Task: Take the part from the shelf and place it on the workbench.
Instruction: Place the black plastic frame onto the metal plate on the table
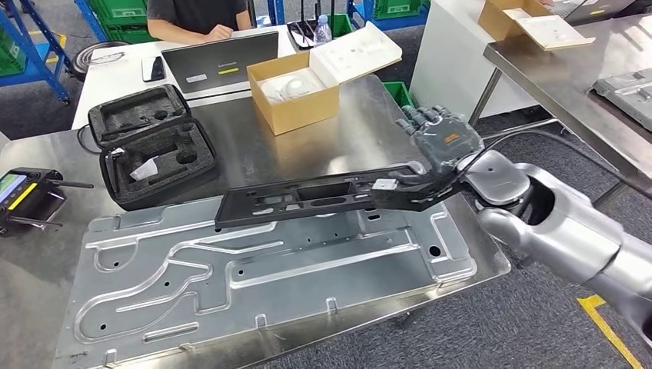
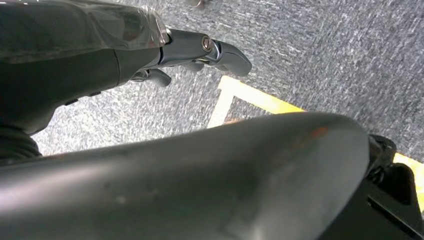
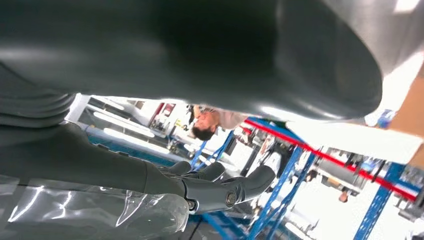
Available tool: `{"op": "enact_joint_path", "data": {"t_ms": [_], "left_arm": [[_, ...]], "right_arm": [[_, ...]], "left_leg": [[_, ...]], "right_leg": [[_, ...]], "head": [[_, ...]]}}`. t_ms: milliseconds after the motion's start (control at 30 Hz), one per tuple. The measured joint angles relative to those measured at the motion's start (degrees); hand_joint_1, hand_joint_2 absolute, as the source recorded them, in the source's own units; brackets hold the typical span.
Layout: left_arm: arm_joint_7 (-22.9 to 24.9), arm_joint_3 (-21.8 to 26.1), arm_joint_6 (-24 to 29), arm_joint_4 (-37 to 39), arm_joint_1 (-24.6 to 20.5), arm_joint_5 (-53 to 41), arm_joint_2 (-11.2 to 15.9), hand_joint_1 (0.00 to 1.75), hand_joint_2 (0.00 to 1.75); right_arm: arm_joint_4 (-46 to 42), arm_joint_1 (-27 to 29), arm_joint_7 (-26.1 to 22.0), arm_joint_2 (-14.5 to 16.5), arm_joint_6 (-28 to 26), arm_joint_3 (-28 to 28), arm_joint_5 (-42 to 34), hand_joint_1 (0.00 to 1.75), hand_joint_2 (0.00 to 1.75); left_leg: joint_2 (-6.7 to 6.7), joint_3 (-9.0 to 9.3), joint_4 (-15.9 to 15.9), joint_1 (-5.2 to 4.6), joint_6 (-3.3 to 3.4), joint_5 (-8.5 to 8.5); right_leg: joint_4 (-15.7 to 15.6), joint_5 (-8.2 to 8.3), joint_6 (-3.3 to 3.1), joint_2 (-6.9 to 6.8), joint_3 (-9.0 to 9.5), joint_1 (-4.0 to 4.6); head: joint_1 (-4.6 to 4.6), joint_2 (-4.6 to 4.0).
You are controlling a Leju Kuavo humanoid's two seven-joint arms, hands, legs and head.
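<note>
In the head view a long, flat black part (image 1: 307, 198) with cut-outs stretches across the workbench (image 1: 231, 134). My right hand (image 1: 440, 150) is open at its right end near the bench's right edge. The part lies over the far edge of a large embossed metal plate (image 1: 269, 273); whether its left end touches the plate I cannot tell. In the right wrist view the right hand's fingers (image 3: 225, 190) are stretched out. My left hand (image 2: 200, 47) hangs over grey carpet with its fingers apart and nothing in them.
An open black foam case (image 1: 150, 146) lies at the bench's far left, an open cardboard box (image 1: 296, 88) at the back, a handheld controller (image 1: 23, 196) at the left edge. A person sits behind a laptop (image 1: 219, 61). Another steel table (image 1: 584, 73) stands to the right.
</note>
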Motion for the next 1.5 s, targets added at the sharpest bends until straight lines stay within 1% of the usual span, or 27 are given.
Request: {"op": "enact_joint_path", "data": {"t_ms": [67, 100, 200, 267, 333, 400, 433, 467, 567, 633, 700, 733, 800, 867, 900, 933, 967, 1067, 1100, 1133, 1233, 1300, 1367, 1400, 1433, 1467, 1500], "left_arm": [[-0.13, 0.08, 0.15, 0.00, 0.05, 0.21, 0.02, 0.00, 0.00], [-0.17, 0.12, 0.22, 0.00, 0.09, 0.34, 0.03, 0.00, 0.00], [-0.30, 0.49, 0.37, 0.00, 0.58, 0.75, 0.14, 0.00, 0.00], [-0.53, 0.90, 0.46, 0.00, 0.97, 1.09, 0.23, 0.00, 0.00], [-0.81, 1.22, 0.64, 0.00, 1.19, 1.42, 0.24, 0.00, 0.00], [-0.97, 1.44, 0.88, 0.00, 1.42, 1.61, 0.24, 0.00, 0.00], [-0.99, 1.52, 0.98, 0.00, 1.53, 1.67, 0.24, 0.00, 0.00], [-1.02, 1.60, 1.06, 0.00, 1.60, 1.72, 0.24, 0.00, 0.00], [-1.30, 2.11, 1.34, 0.00, 1.53, 2.02, 0.40, 0.00, 0.00], [-1.61, 2.55, 1.55, 0.00, 1.53, 2.37, 0.55, 0.00, 0.00], [-1.89, 2.84, 1.73, 0.00, 1.69, 2.67, 0.54, 0.00, 0.00], [-1.97, 2.95, 1.83, 0.00, 1.74, 2.76, 0.54, 0.00, 0.00], [-2.03, 3.25, 2.07, 0.00, 1.79, 2.95, 0.56, 0.00, 0.00], [-2.10, 3.60, 2.19, 0.00, 1.85, 3.19, 0.56, 0.00, 0.00], [-2.14, 3.74, 2.19, 0.00, 1.93, 3.30, 0.52, 0.00, 0.00], [-2.17, 3.85, 2.18, 0.00, 2.04, 3.43, 0.49, 0.00, 0.00], [-2.18, 3.95, 2.19, 0.00, 2.18, 3.52, 0.47, 0.00, 0.00], [-2.31, 4.21, 2.27, 0.00, 2.54, 3.87, 0.46, 0.00, 0.00], [-2.40, 4.29, 2.31, 0.00, 2.62, 4.01, 0.45, 0.00, 0.00], [-2.50, 4.36, 2.33, 0.00, 2.71, 4.12, 0.44, 0.00, 0.00], [-2.69, 4.58, 2.38, 0.00, 3.19, 4.51, 0.46, 0.00, 0.00], [-2.80, 4.82, 2.43, 0.00, 3.50, 4.64, 0.50, 0.00, 0.00], [-2.91, 5.07, 2.48, 0.00, 3.64, 4.75, 0.50, 0.00, 0.00], [-2.96, 5.19, 2.50, 0.00, 3.67, 4.82, 0.50, 0.00, 0.00], [-2.99, 5.30, 2.52, 0.00, 3.69, 4.89, 0.50, 0.00, 0.00], [-3.00, 5.39, 2.56, 0.00, 3.72, 4.96, 0.50, 0.00, 0.00], [-3.01, 5.47, 2.61, 0.00, 3.73, 5.05, 0.50, 0.00, 0.00]], "right_arm": [[-1.87, -0.51, 0.12, -1.44, 0.39, -1.07, 0.07, 0.00, 0.00], [-2.83, -0.68, 0.16, -2.19, 0.64, -1.66, 0.18, 0.00, 0.00], [-5.75, -0.24, 0.20, -4.36, 1.11, -3.45, 0.45, 0.00, 0.00], [-7.98, 1.13, 0.20, -5.79, 0.95, -5.33, 0.72, 0.00, 0.00], [-10.26, 3.59, 0.21, -7.26, 0.76, -7.88, 1.08, 0.00, 0.00], [-12.38, 6.29, 0.20, -8.64, 0.69, -10.36, 1.36, 0.00, 0.00], [-13.37, 7.50, 0.20, -9.24, 0.68, -11.48, 1.55, 0.00, 0.00], [-14.32, 8.59, 0.20, -9.83, 0.65, -12.56, 1.74, 0.00, 0.00], [-16.89, 11.84, 0.20, -11.51, 0.09, -15.91, 2.74, 0.00, 0.00], [-18.55, 14.84, 0.21, -12.55, -0.81, -18.42, 3.90, 0.00, 0.00], [-20.24, 18.43, 0.20, -13.62, -1.63, -21.06, 4.96, 0.00, 0.00], [-20.98, 20.13, 0.20, -14.13, -1.97, -22.43, 5.36, 0.00, 0.00], [-22.24, 23.18, 0.20, -15.04, -2.61, -25.17, 6.14, 0.00, 0.00], [-23.27, 26.37, 0.21, -15.60, -3.24, -27.53, 6.99, 0.00, 0.00], [-23.71, 27.99, 0.21, -15.75, -3.53, -28.47, 7.43, 0.00, 0.00], [-24.14, 29.62, 0.21, -15.83, -3.83, -29.40, 7.86, 0.00, 0.00], [-24.59, 31.20, 0.21, -15.88, -4.16, -30.39, 8.32, 0.00, 0.00], [-26.14, 36.53, 0.21, -16.05, -5.44, -34.05, 9.74, 0.00, 0.00], [-26.65, 38.38, 0.22, -16.10, -5.84, -35.38, 10.13, 0.00, 0.00], [-27.11, 40.15, 0.21, -16.12, -6.20, -36.72, 10.48, 0.00, 0.00], [-28.17, 45.33, 0.20, -16.11, -7.25, -40.49, 11.22, 0.00, 0.00], [-28.69, 48.36, 0.17, -16.02, -8.06, -42.82, 11.57, 0.00, 0.00], [-29.08, 51.17, -0.07, -15.77, -8.98, -45.03, 11.91, 0.00, 0.00], [-29.19, 52.56, -0.28, -15.55, -9.45, -46.12, 12.04, 0.00, 0.00], [-29.23, 53.93, -0.52, -15.28, -9.89, -47.11, 12.17, 0.00, 0.00], [-29.25, 55.26, -0.74, -14.97, -10.30, -48.04, 12.27, 0.00, 0.00], [-29.28, 56.56, -0.91, -14.64, -10.75, -48.99, 12.42, 0.00, 0.00]], "left_leg": [[-0.05, -0.25, 0.27, -0.20, -0.44, 0.19], [-0.08, -0.41, 0.39, -0.33, -0.73, 0.34], [-0.12, -1.07, 0.69, -0.35, -1.69, 0.69], [-0.08, -2.35, 3.65, -0.13, -2.34, -1.99], [-0.02, -4.86, 11.24, 0.18, -2.97, -7.15], [-0.01, -6.40, 17.76, 0.34, -3.25, -10.20], [-0.01, -5.70, 18.03, 0.35, -3.19, -10.13], [-0.02, -3.85, 15.84, 0.28, -2.96, -9.13], [-0.03, 4.29, 3.03, -0.31, -1.40, -5.62], [-0.03, 6.20, -0.58, -0.75, -0.84, -5.05], [-0.05, 5.93, -1.10, -0.70, -0.64, -4.27], [-0.03, 5.75, -1.45, -0.55, -0.43, -3.80], [0.09, 5.13, -2.00, -0.20, 0.07, -2.75], [0.20, 4.21, -2.01, -0.22, 0.32, -2.03], [0.23, 3.77, -1.99, -0.21, 0.30, -1.71], [0.26, 3.35, -1.95, -0.16, 0.22, -1.40], [0.28, 3.00, -1.89, -0.08, 0.08, -1.14], [0.20, 2.02, -1.23, 0.07, -0.57, -0.65], [0.14, 1.72, -0.97, 0.01, -0.88, -0.48], [0.08, 1.42, -0.76, -0.07, -1.22, -0.29], [0.02, 0.56, -0.08, -0.02, -2.31, -0.43], [0.06, -1.11, 3.81, 0.18, -3.04, -3.92], [0.07, -3.83, 11.92, 0.38, -3.63, -9.06], [0.07, -4.73, 15.39, 0.46, -3.82, -10.63], [0.08, -4.72, 17.01, 0.53, -3.91, -11.06], [0.08, -3.53, 16.14, 0.57, -3.91, -10.35], [0.08, -1.21, 12.90, 0.60, -3.82, -8.85]], "right_leg": [[-7.61, 2.30, -0.01, -0.11, 4.52, -0.05], [-9.35, 2.60, -0.21, -0.08, 5.39, 0.00], [-9.81, 3.09, -1.40, 0.04, 4.73, 0.01], [-9.92, 3.78, -2.25, -0.06, 4.12, -0.17], [-9.92, 4.34, -2.69, -0.21, 3.46, -0.10], [-9.90, 4.85, -2.76, -0.30, 2.77, 0.07], [-9.89, 5.11, -2.74, -0.28, 2.45, 0.15], [-9.89, 5.35, -2.72, -0.24, 2.17, 0.25], [-9.95, 6.02, -2.35, -0.20, 1.66, 0.48], [-10.10, 6.54, -1.71, -0.31, 1.52, 0.37], [-10.20, 6.86, -1.00, -0.39, 1.37, 0.21], [-9.71, 6.25, -0.73, -0.37, 1.05, 0.17], [-5.50, 2.50, -0.33, -0.27, -0.66, 0.13], [2.56, -2.41, 0.07, -0.23, -3.36, 0.10], [5.66, -3.64, 0.29, -0.23, -4.17, 0.04], [6.85, -3.70, 0.49, -0.24, -4.04, -0.05], [5.45, -2.60, 0.66, -0.25, -2.65, -0.17], [-7.25, 1.63, 1.04, -0.19, 5.64, -0.44], [-10.15, 2.17, 0.88, -0.10, 7.29, -0.37], [-11.36, 2.19, 0.59, -0.01, 7.79, -0.20], [-11.43, 2.81, -0.83, -0.09, 6.79, -0.18], [-11.53, 3.59, -1.85, -0.26, 5.91, -0.42], [-11.48, 4.35, -2.31, -0.36, 4.91, -0.41], [-11.46, 4.69, -2.31, -0.39, 4.43, -0.39], [-11.43, 5.00, -2.25, -0.41, 4.03, -0.39], [-11.42, 5.26, -2.16, -0.42, 3.72, -0.40], [-11.41, 5.49, -2.00, -0.42, 3.48, -0.42]], "head": [[-0.01, 0.00], [-0.03, 0.00], [-0.07, 0.00], [-0.12, 0.00], [-0.16, 0.00], [-0.15, 0.00], [-0.14, 0.00], [-0.14, 0.00], [-0.11, 0.00], [-0.10, 0.00], [-0.09, 0.00], [-0.08, 0.00], [-0.03, 0.00], [0.01, 0.00], [0.01, 0.00], [0.01, 0.00], [0.02, 0.00], [-0.01, 0.00], [-0.02, 0.00], [-0.04, 0.00], [-0.07, 0.00], [-0.10, 0.00], [-0.12, 0.00], [-0.11, 0.00], [-0.10, 0.00], [-0.10, 0.00], [-0.10, 0.00]]}}
